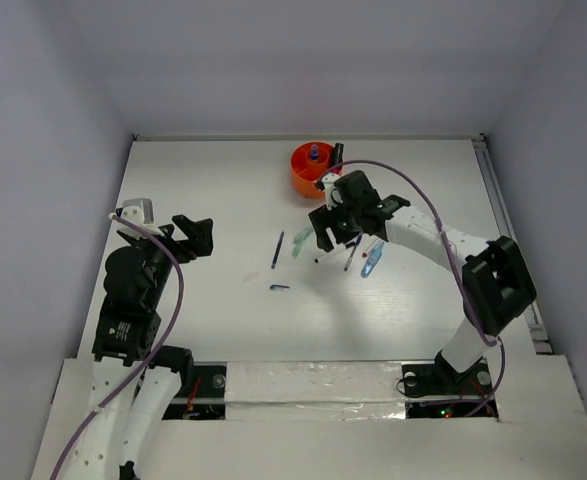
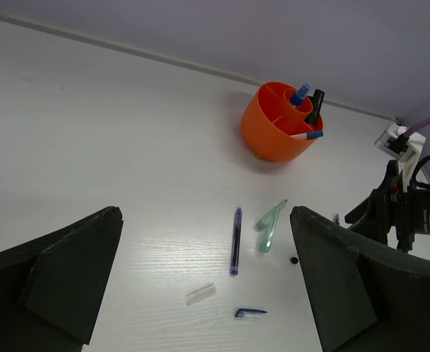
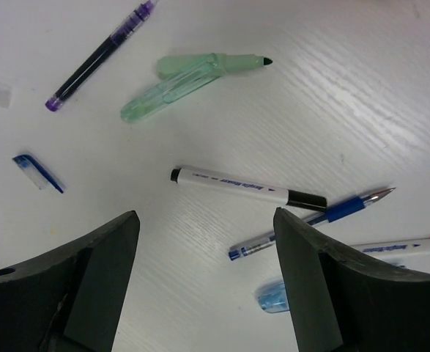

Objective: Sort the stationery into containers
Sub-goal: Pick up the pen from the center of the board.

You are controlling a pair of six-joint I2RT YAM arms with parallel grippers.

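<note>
The orange tub stands at the back of the table and holds a blue-capped pen, a black marker and a white pen. Loose on the table lie a dark purple pen, a pale green marker, a white marker with black ends, a blue ballpoint, a red-tipped white marker and a light blue piece. My right gripper hovers open above these, holding nothing. My left gripper is open and empty, far to the left.
A small blue clip cap and a clear cap lie left of the pens. The right arm's cable arcs near the tub. Walls enclose the white table on three sides.
</note>
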